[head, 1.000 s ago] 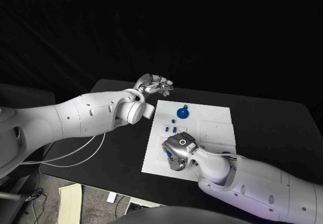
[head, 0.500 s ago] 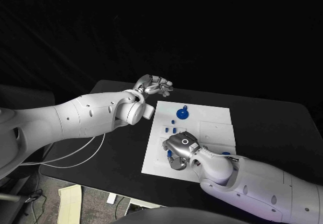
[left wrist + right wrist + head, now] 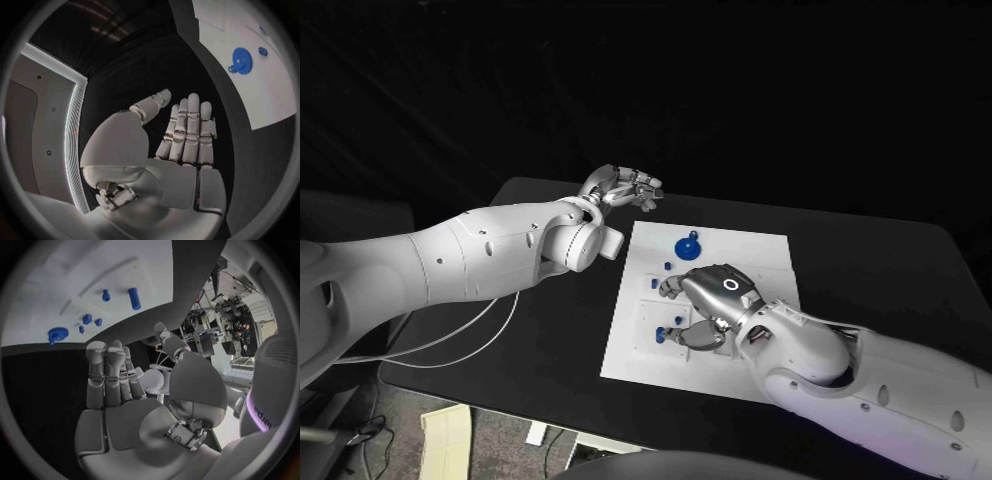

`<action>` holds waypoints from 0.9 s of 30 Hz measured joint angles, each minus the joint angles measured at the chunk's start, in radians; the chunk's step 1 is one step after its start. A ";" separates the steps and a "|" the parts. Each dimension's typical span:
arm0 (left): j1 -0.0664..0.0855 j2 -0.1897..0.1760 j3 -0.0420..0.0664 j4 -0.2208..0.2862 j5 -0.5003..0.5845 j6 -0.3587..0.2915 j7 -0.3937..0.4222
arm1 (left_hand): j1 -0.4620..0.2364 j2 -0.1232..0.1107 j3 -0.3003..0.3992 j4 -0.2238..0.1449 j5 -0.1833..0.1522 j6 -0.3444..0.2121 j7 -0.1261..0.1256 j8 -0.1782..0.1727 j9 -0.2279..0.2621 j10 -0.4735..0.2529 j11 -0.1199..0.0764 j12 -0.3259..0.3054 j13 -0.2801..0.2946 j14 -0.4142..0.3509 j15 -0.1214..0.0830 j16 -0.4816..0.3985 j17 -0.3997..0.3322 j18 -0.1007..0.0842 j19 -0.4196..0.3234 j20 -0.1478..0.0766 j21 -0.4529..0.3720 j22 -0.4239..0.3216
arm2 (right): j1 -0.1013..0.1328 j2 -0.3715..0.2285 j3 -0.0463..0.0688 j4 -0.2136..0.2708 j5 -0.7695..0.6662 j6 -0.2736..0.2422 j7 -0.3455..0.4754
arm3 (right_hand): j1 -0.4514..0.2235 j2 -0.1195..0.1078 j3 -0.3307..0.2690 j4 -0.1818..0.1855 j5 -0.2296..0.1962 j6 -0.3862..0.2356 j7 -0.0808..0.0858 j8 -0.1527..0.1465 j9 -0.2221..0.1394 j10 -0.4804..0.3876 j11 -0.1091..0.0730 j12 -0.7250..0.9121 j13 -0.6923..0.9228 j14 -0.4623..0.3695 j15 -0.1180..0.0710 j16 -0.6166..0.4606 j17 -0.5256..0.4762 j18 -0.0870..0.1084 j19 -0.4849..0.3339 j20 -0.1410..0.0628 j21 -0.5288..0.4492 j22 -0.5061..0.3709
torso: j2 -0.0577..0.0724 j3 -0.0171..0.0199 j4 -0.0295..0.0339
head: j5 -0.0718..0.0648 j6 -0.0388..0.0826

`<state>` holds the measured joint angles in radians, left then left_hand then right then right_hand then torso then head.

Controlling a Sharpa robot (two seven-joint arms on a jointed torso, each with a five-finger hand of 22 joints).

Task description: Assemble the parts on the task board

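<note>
The white task board (image 3: 747, 255) lies in the middle of the black table. A blue gear (image 3: 687, 245) stands near its far edge, and small blue parts (image 3: 666, 267) lie on its left half. My right hand (image 3: 713, 305) hovers over the middle of the board, its fingers (image 3: 107, 374) stretched out with nothing in them. The right wrist view has a blue peg (image 3: 134, 298), smaller blue pieces (image 3: 87, 319) and the gear (image 3: 57, 334) on the board (image 3: 75, 280) beyond the fingers. My left hand (image 3: 625, 187) hangs open off the board's far left corner, fingers (image 3: 187, 130) straight and empty.
Black table (image 3: 516, 330) surrounds the board, with wide bare room to its right and left. A white cable (image 3: 473, 335) hangs from my left arm over the table's left side. In the left wrist view the gear (image 3: 240, 60) sits on the board (image 3: 262, 90).
My right hand has lifted and shifted away from the board's near left part toward its middle, uncovering small blue parts there. The left hand has held its place.
</note>
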<state>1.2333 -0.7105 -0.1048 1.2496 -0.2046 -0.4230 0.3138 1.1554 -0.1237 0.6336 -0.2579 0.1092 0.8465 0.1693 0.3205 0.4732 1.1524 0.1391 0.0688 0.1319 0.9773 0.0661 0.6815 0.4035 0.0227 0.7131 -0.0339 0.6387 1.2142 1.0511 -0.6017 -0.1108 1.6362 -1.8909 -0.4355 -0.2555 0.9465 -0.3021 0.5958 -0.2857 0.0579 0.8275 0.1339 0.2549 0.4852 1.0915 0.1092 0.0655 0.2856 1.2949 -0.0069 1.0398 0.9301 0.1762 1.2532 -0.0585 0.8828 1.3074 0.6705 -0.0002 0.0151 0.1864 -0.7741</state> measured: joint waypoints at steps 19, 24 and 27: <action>-0.001 0.004 -0.004 -0.017 0.002 0.008 0.001 | 0.000 0.000 -0.009 0.009 -0.006 -0.004 0.004 0.000 -0.003 0.000 0.000 0.000 -0.001 0.000 0.000 -0.008 0.008 0.000 0.000 0.000 -0.004 0.004 | 0.109 -0.213 0.095 -0.037 0.523 0.133 0.022 | 0.041 0.018 0.005 0.161 -0.004 0.076 -0.014 0.043 0.033 0.110 -0.092 0.626 0.556 0.035 -0.089 0.039 0.004 -0.012 0.039 -0.017 0.010 0.000 | -0.018 0.0039 -0.0156 | -0.077 0.047; -0.001 -0.001 -0.006 -0.008 0.002 0.014 0.001 | -0.008 0.002 -0.012 0.012 -0.006 -0.004 0.004 0.000 -0.003 0.000 0.000 0.000 -0.002 0.000 0.000 -0.008 0.011 0.000 0.000 0.000 -0.004 0.005 | 0.108 -0.243 0.094 -0.037 0.600 0.237 -0.054 | 0.020 0.039 0.020 0.213 -0.004 0.091 -0.028 0.058 0.057 0.063 -0.109 0.862 0.785 0.034 -0.102 0.098 0.050 0.002 0.049 -0.028 0.043 0.000 | -0.021 0.0073 -0.0196 | -0.091 0.047; -0.002 -0.005 -0.008 -0.003 0.002 0.018 0.001 | -0.012 -0.002 -0.015 0.015 -0.006 -0.004 0.004 0.000 -0.005 0.000 0.000 0.000 -0.002 0.000 0.000 -0.008 0.012 0.000 0.000 0.000 -0.005 0.006 | 0.108 -0.267 0.092 -0.033 0.646 0.296 -0.113 | 0.004 0.055 0.035 0.239 -0.004 0.113 -0.033 0.071 0.074 0.063 -0.116 0.921 0.836 0.032 -0.104 0.129 0.076 0.002 0.054 -0.033 0.062 0.000 | -0.023 0.0084 -0.0209 | -0.099 0.044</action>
<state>1.2314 -0.7158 -0.1126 1.2463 -0.2022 -0.4049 0.3150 1.1437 -0.1257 0.6191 -0.2433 0.1037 0.8429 0.1729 0.3205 0.4687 1.1524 0.1391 0.0688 0.1300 0.9772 0.0661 0.6736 0.4158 0.0226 0.7131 -0.0339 0.6333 1.2204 1.1589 -0.8684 -0.0186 1.6027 -1.2451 -0.1391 -0.3682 0.9505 -0.2471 0.6312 -0.0463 0.0542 0.9402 0.1010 0.3255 0.5592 1.1544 -0.0073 0.9863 1.1216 1.3268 -0.1114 1.1684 1.0060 0.1780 1.3076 -0.0914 0.9444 1.3073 0.6480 0.0082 -0.0058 0.0871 -0.7303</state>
